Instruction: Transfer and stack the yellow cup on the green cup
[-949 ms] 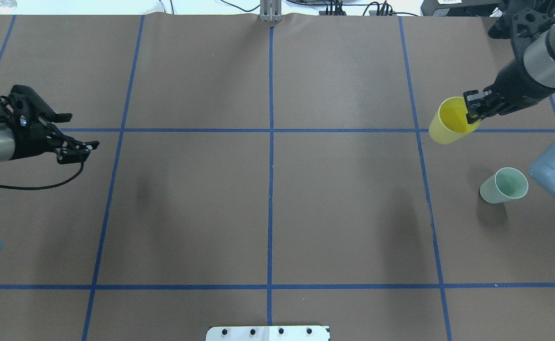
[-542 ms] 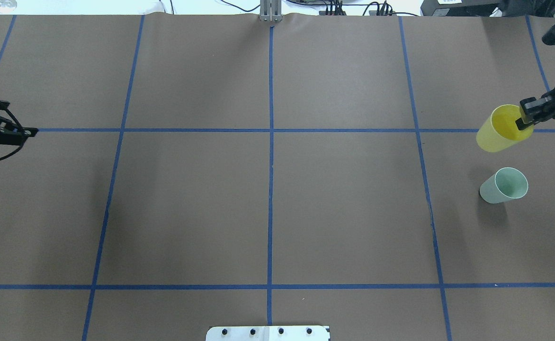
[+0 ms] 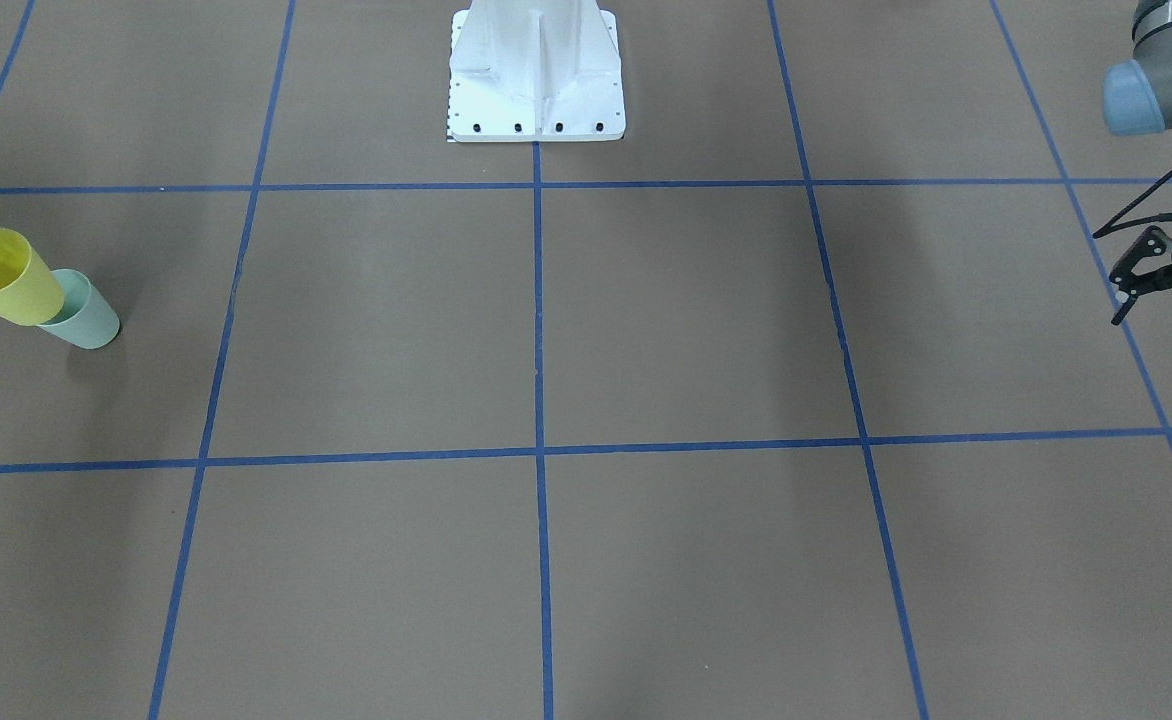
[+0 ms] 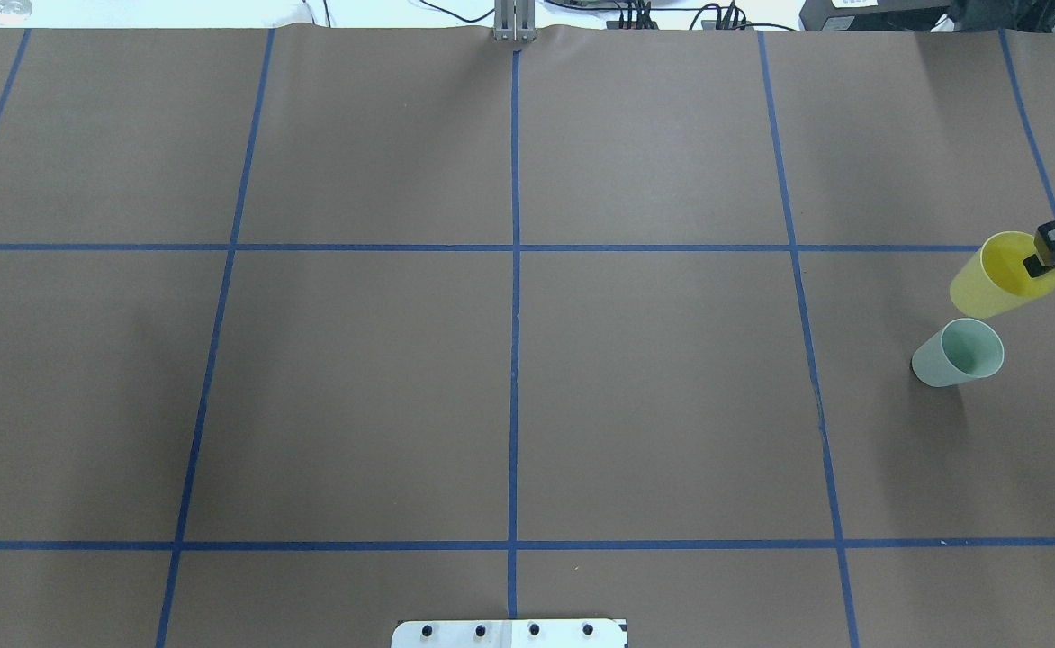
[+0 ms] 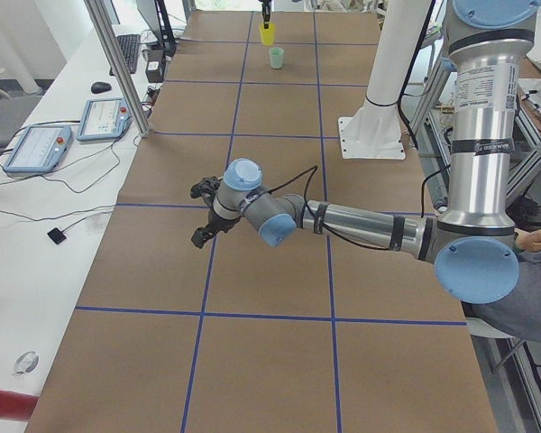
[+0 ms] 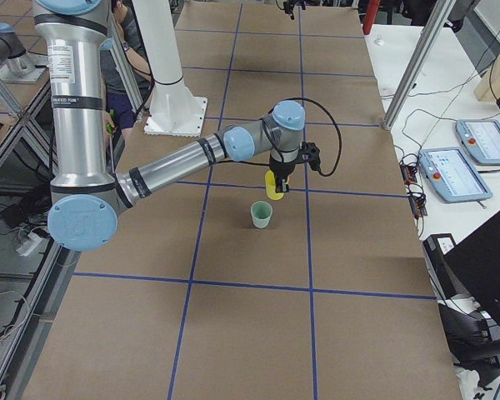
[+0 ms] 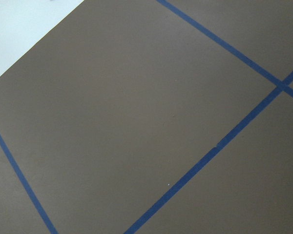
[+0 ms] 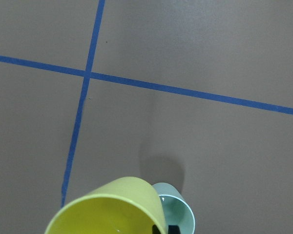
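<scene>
The yellow cup [image 4: 996, 279] hangs tilted above the table, pinched at its rim by my right gripper [image 4: 1039, 263], which is shut on it. The green cup [image 4: 958, 353] stands upright on the table just in front of and below it, apart from it. In the front-facing view the yellow cup [image 3: 4, 278] overlaps the green cup [image 3: 86, 318]. The right wrist view shows the yellow cup [image 8: 107, 209] low in frame with the green cup [image 8: 179, 210] beyond it. My left gripper [image 3: 1168, 336] is open and empty, far off at the table's other side.
Brown table cover [image 4: 509, 387] with a grid of blue tape lines [image 4: 515, 247]. The robot's white base [image 3: 536, 75] stands at the middle of the robot's side. Both cups sit near the table's right edge.
My right gripper has carried the yellow cup to the right and nearer to the green cup. My left arm has drawn back to the left, almost out of the overhead view.
</scene>
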`<state>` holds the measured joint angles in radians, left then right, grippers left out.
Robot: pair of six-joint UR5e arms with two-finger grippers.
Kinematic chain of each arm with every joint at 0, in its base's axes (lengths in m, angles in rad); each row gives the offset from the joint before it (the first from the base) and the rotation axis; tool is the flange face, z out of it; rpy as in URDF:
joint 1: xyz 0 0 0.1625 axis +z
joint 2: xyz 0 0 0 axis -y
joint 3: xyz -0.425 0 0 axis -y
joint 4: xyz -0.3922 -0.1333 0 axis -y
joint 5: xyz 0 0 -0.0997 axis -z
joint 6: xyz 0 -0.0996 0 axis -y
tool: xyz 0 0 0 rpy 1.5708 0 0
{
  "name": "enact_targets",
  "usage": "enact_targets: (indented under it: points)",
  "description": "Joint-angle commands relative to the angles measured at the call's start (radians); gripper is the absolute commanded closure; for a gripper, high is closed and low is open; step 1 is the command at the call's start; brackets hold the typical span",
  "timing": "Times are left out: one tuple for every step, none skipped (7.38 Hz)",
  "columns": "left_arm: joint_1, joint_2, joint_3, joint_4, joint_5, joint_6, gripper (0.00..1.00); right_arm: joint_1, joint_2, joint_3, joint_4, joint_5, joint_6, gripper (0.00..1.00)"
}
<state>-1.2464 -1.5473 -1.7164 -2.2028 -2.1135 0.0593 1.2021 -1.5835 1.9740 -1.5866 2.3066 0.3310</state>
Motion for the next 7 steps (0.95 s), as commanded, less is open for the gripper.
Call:
enact_targets:
  points:
    - [-0.011,0.003,-0.005,0.006,-0.008,0.011,0.00,0.001,-0.056,-0.056,0.138,0.017,0.006,1.00]
    - [-0.013,0.004,-0.006,0.005,-0.011,0.011,0.00,0.001,-0.073,-0.055,0.140,0.020,0.006,1.00]
    - [-0.015,0.006,-0.008,0.005,-0.011,0.011,0.00,-0.001,-0.084,-0.053,0.142,0.028,0.006,1.00]
    - [-0.016,0.006,-0.008,0.005,-0.020,0.011,0.00,-0.002,-0.090,-0.053,0.142,0.034,0.006,1.00]
    - [-0.022,0.004,-0.009,0.005,-0.031,0.011,0.00,-0.002,-0.090,-0.053,0.143,0.040,0.006,1.00]
    - [-0.025,0.004,-0.009,0.005,-0.037,0.011,0.00,-0.009,-0.090,-0.052,0.143,0.046,0.006,1.00]
    - [-0.031,0.004,-0.009,0.005,-0.043,0.011,0.00,-0.018,-0.090,-0.053,0.143,0.047,0.006,1.00]
